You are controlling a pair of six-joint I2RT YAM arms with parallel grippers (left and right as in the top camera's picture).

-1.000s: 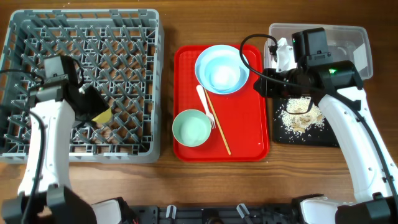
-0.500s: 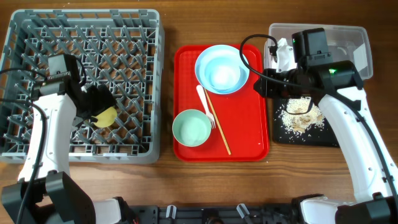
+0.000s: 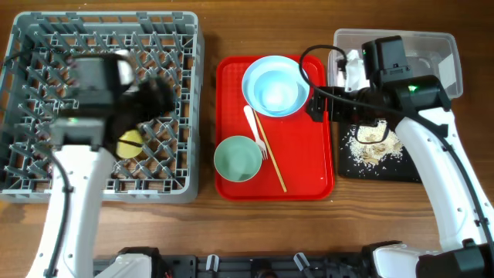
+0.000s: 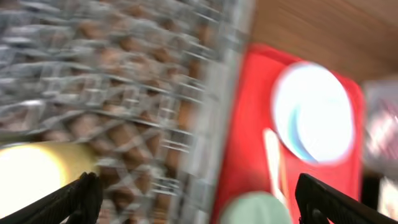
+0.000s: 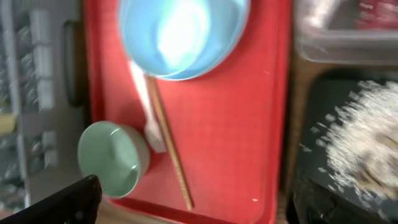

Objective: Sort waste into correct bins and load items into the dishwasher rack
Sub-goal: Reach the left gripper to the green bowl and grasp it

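The yellow cup [image 3: 130, 144] lies in the grey dishwasher rack [image 3: 46, 46], free of my left gripper [image 3: 158, 94], which is blurred above the rack's right side, open and empty. In the left wrist view the cup [image 4: 28, 180] sits at the lower left. On the red tray [image 3: 309, 162] are the light blue bowl [image 3: 275, 86], the pale green bowl [image 3: 238, 159], the white fork [image 3: 253, 127] and the chopsticks [image 3: 272, 158]. My right gripper [image 3: 315, 105] hangs open over the tray's right edge. Food scraps [image 3: 374, 144] lie on the black tray [image 3: 409, 171]. A white scrap [image 3: 353, 66] is in the clear tub [image 3: 432, 46].
Bare wooden table runs along the front edge and between rack and red tray. The right wrist view shows the green bowl [image 5: 112, 158], chopsticks [image 5: 171, 149] and the red tray's near rim [image 5: 186, 211] below the open fingers, with the black tray [image 5: 323, 186] to the right.
My left gripper opened, left the yellow cup in the rack and swung right towards the red tray. My right gripper opened but hardly moved.
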